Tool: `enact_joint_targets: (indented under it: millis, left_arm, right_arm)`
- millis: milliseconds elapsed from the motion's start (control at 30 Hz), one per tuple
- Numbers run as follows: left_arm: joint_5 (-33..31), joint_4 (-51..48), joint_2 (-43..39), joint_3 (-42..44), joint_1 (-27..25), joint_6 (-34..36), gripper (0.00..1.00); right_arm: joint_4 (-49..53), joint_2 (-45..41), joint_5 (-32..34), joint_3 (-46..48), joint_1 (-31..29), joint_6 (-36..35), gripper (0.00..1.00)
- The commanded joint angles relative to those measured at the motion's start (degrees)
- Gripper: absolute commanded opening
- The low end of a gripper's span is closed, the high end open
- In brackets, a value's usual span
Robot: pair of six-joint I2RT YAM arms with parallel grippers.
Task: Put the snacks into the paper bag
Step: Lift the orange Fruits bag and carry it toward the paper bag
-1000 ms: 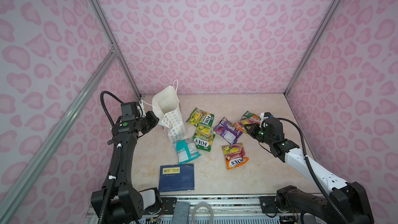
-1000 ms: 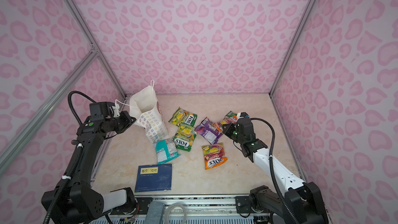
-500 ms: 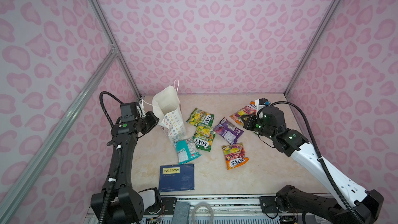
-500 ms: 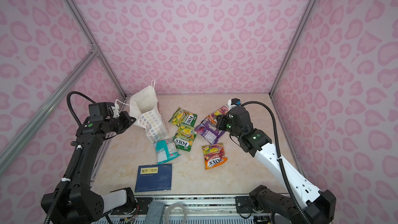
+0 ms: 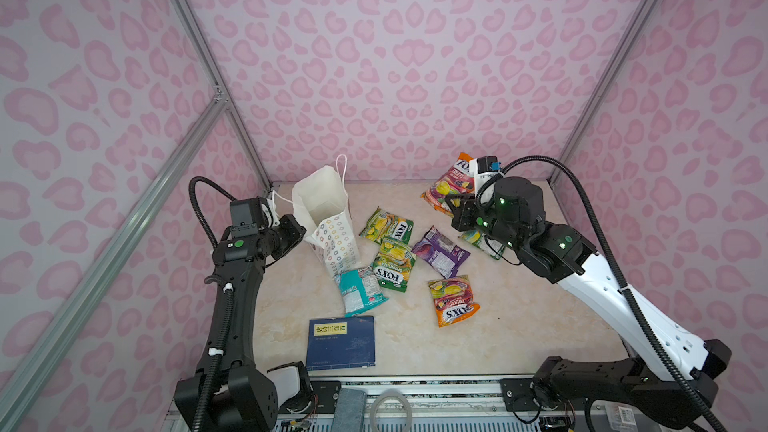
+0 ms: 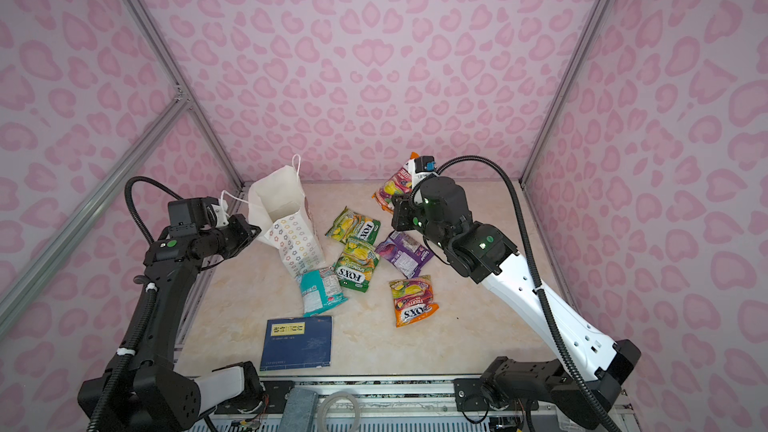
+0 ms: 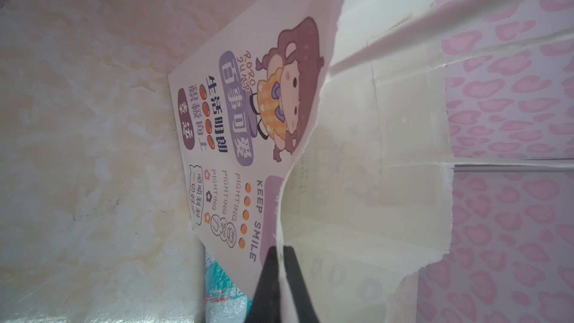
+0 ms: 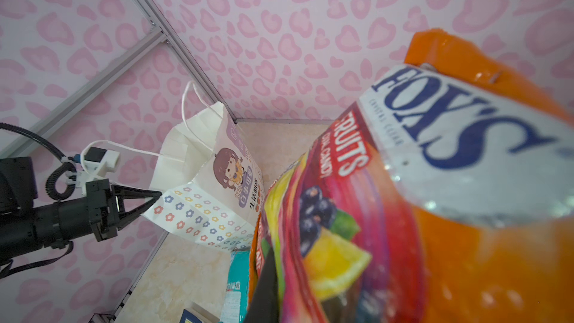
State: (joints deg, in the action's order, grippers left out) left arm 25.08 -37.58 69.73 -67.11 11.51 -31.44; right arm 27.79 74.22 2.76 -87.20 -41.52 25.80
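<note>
Carrying one packet to the bag is the step in hand. In both top views the right hand is clenched on an orange packet, held clear above the counter at about 1 o'clock. Its arm is bent up from the 5 o'clock base, with the wrist turned toward the bag. The paper bag stands tilted at 10 o'clock with its mouth open upward. The left hand pinches the rim on its 9 o'clock side, and that forearm rises from the 7 o'clock base. Other snacks lie on the counter between the two hands, and a blue book lies at 6 o'clock.

From the left wrist, the left hand's dark fingers are closed with the bag's paper edge between them. The part of the white inside that shows holds no packet.

From the right wrist, the orange packet fills much of the right half of the view, with a dark finger at its edge. Beyond it the paper bag shows its open mouth, well apart from the packet, and the left hand is on its rim.

The next move probably calls for the right arm to sweep toward 10 o'clock above the loose snacks and rise over the rim. It should let go only once the packet hangs over the mouth, while the left hand steadies the bag.
</note>
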Motion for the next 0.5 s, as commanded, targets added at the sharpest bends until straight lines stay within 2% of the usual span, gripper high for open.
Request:
enact_joint_targets:
  millis: [0,467]
  left_arm:
    - [0.99,0.09,0.11,0.18,0.09,0.15,0.06]
    - [2.08,0.50,0.04,0.57,0.26,-0.02,0.06]
  right_arm:
    - [-0.67,3.38,1.59,-6.68,-2.19,-4.37,0.00]
    - [2.79,24.47,-2.00,-34.52,-13.19,-13.76,0.00]
